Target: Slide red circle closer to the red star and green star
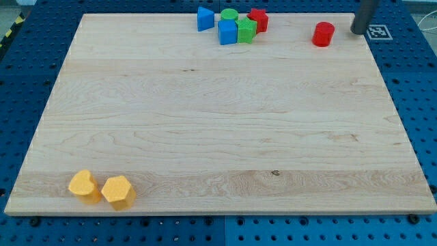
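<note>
Standing at the worktop's [205,137] top right corner, the dark rod is cut off by the view's upper edge, so only its lower stretch shows; my tip [359,32] rests on the wood beside a small black-and-white printed marker [376,31]. There is no gripper on this arm, so nothing is apart, together or clamped; the rod simply ends in a blunt round end.

The red circle [323,33] sits just to the view's left of my tip, near it but not touching, a short smooth cylinder with a glossy plastic look. Farther to the view's left of the tip, well apart from it, is a tight cluster along the top edge. The red star [259,18] is the nearest of these to the tip; its points are partly hidden by the green star [246,29] pressed against its lower left. Beyond them lie a green circle [229,15], partly covered by a blue cube [227,32] in front of it, and a blue triangle [205,18] at the far end. Whether each of these truly touches its neighbour is hard to make out.

Far from the tip, at the view's bottom left corner, two yellow blocks lie side by side: one [82,186] with a lobed, heart-like outline, the other [118,192] roughly six-sided.

The worktop is a pale wooden board with long grain lines and a small dark knot, resting on a blue perforated base [423,102].
</note>
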Controlling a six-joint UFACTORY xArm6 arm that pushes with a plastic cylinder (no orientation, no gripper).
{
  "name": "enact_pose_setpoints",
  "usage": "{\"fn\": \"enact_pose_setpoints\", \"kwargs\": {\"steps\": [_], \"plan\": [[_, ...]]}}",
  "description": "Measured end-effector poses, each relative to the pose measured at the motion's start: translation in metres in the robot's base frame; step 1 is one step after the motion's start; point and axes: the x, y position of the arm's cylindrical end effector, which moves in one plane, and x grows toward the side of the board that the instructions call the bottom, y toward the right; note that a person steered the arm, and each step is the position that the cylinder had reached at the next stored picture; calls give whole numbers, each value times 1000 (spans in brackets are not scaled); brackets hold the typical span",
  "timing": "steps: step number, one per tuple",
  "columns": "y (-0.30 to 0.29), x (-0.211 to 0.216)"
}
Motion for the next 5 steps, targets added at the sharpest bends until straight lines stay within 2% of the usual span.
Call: {"fn": "enact_pose_setpoints", "kwargs": {"steps": [3, 5], "plan": [[-81, 26], [-61, 22]]}}
